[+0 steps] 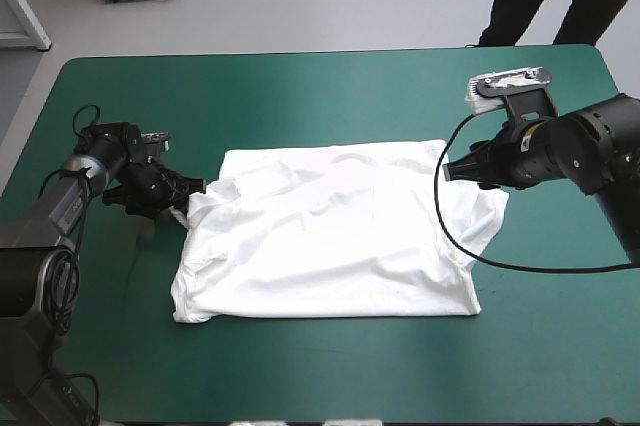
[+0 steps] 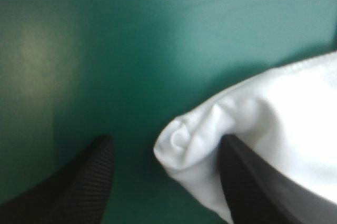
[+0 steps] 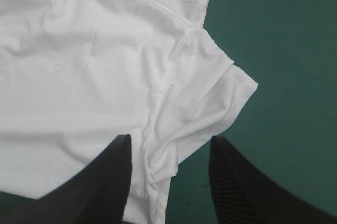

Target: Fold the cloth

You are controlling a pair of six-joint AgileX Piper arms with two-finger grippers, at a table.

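The T-shirt (image 1: 330,236) lies spread flat on the teal-green cover (image 1: 300,96), roughly at its middle and lightly wrinkled, with no fold made yet.

At one side edge of the shirt, a bunched sleeve edge (image 2: 192,134) sits between the black fingers of the left gripper (image 2: 167,140). The fingers stand apart, and the cloth lies closer to one of them. At the shirt's opposite side edge, the right gripper (image 3: 171,140) is about half open and hovers high above the spread sleeve (image 3: 210,92).

Only the left gripper appears to be set at a sleeve so that it can pinch and carry the side inward, while the right one waits high above the cloth. The left one probably needs to reach deeper over the cloth for a sure grip.
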